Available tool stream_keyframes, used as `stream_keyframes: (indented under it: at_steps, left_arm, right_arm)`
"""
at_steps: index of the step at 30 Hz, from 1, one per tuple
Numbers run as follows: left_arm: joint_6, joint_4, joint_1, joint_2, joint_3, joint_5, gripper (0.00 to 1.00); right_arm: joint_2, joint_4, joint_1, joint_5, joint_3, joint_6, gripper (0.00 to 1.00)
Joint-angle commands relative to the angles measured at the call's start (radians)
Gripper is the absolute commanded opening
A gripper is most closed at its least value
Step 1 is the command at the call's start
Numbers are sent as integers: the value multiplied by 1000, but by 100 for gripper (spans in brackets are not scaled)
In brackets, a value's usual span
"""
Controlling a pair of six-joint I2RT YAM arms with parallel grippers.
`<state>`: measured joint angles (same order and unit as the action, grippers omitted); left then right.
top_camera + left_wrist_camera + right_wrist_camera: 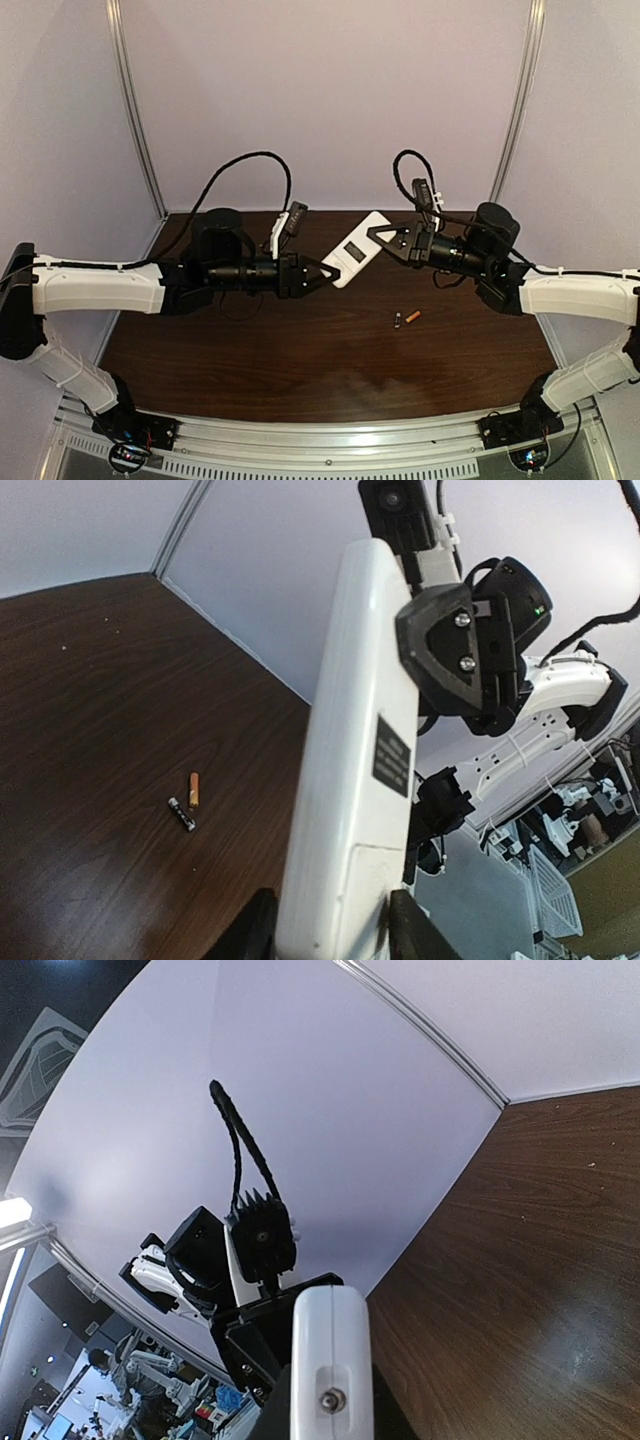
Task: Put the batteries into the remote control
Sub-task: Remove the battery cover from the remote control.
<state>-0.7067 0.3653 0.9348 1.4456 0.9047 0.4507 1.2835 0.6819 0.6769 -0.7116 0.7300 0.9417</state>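
Both hands are on the remote control (357, 250), which is held up off the surface (250, 350) and bridged between them. The left hand (325, 272) pinches the end nearest it, with its fingers (258, 932) over either broad face. The right hand (383, 236) is pressed tight on the opposite end, one black finger plate (445, 645) flat against the remote's side. A small dark label (392, 755) sits mid-body between the two hands, and a seam line crosses the white shell just ahead of the left hand. Both batteries are loose on the surface, below the right hand and on its base side, well apart from either hand. The orange battery (413, 316) and the dark battery (397, 320) lie just beside each other. Neither hand is touching them.
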Motion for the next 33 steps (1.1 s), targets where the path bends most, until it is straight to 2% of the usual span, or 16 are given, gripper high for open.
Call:
stream_keyframes:
  at_steps: [1, 3, 6, 11, 15, 20, 27, 33]
  left_arm:
    - [57, -76, -4, 17, 16, -54, 49]
    - [-10, -30, -4, 20, 8, -56, 64]
    - [-118, 50, -5, 32, -8, -83, 68]
    - [-293, 235, -4, 36, -78, -166, 60]
    - [-399, 373, -4, 83, -108, -147, 51]
    - [-486, 550, -4, 166, -122, -90, 49]
    - [-504, 558, -4, 181, -104, -99, 48]
    - [-528, 565, -4, 192, -113, -122, 35]
  right_arm:
    - [-7, 64, 2, 4, 20, 41, 0]
    - [-15, 32, 3, 21, 19, 11, 0]
    - [-25, -2, 8, 56, 13, -22, 0]
    - [-47, -56, 22, 141, 2, -71, 0]
    - [-69, -68, 27, 207, -20, -84, 0]
    - [-69, -49, 34, 232, -33, -88, 0]
    - [-72, -74, 53, 260, -28, -118, 0]
    - [-78, -96, 64, 286, -30, -135, 0]
